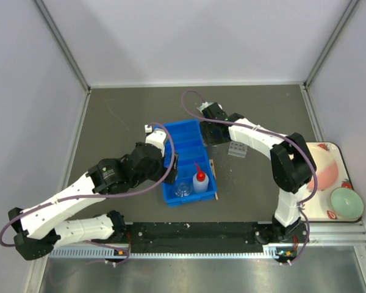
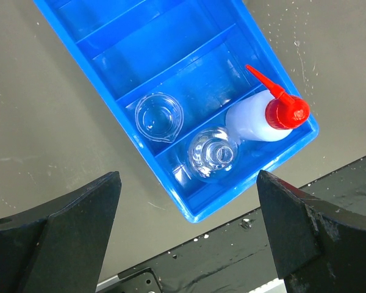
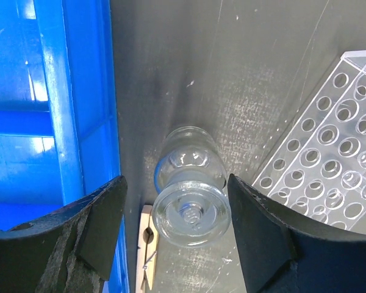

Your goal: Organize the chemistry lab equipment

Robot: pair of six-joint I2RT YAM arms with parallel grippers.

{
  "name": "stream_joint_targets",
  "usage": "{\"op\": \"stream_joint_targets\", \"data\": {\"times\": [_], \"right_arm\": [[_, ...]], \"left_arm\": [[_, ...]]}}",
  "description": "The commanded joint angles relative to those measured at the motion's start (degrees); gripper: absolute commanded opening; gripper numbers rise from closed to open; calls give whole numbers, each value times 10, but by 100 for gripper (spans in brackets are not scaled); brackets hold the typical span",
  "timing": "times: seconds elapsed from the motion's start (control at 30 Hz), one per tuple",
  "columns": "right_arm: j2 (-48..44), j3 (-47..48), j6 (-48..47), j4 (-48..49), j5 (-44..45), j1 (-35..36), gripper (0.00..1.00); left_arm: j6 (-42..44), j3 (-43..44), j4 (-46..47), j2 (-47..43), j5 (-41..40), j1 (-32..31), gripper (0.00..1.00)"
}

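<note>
Holding the left claw (image 2: 189, 201) spread wide above the near end of the blue bin (image 2: 140, 55), gripping nothing, with both black fingers (image 2: 67, 235) cut off by the lower edge of the left wrist view. Seeing three pieces inside that bin: a white squeeze bottle (image 2: 256, 119) with its red nozzle pointing to 10 o'clock, a clear flask (image 2: 213, 155) just beside it at its 8 o'clock in the same end compartment, and a small clear beaker (image 2: 159, 116) one compartment further in. Making out the glass only by rims and glints against the blue.

Straddling a second clear flask (image 3: 189, 195) with the right claw (image 3: 175, 182), jaws partly apart, on the grey table (image 3: 232, 73) just outside the bin's wall. Showing a gap on the left side. Cannot tell whether the right finger (image 3: 262, 238) touches the glass, nor whether this flask stands or lies. Catching only the end of a wooden clamp (image 3: 147, 247) at 7 o'clock of that flask, the rest cut off by the frame. Finding the clear tube rack (image 3: 335, 159) at 3 o'clock of it, cropped at the right edge.

From above, losing the right claw's fingertips under its own wrist. Noting a patterned tray (image 1: 335, 148) with a pale green bowl (image 1: 346, 203) at the table's 4 o'clock edge, partly behind the right arm.
</note>
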Motion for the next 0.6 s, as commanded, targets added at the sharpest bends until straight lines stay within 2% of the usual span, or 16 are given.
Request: {"op": "stream_joint_targets", "data": {"times": [0.0, 0.37, 0.57], "right_arm": [[10, 22, -1, 9, 12, 8, 68], [33, 35, -14, 3, 41, 6, 67], [43, 37, -12, 5, 38, 1, 63]], "left_arm": [[8, 10, 5, -15, -7, 5, 98], [10, 12, 8, -9, 0, 8, 98], [9, 14, 5, -8, -1, 8, 99]]}}
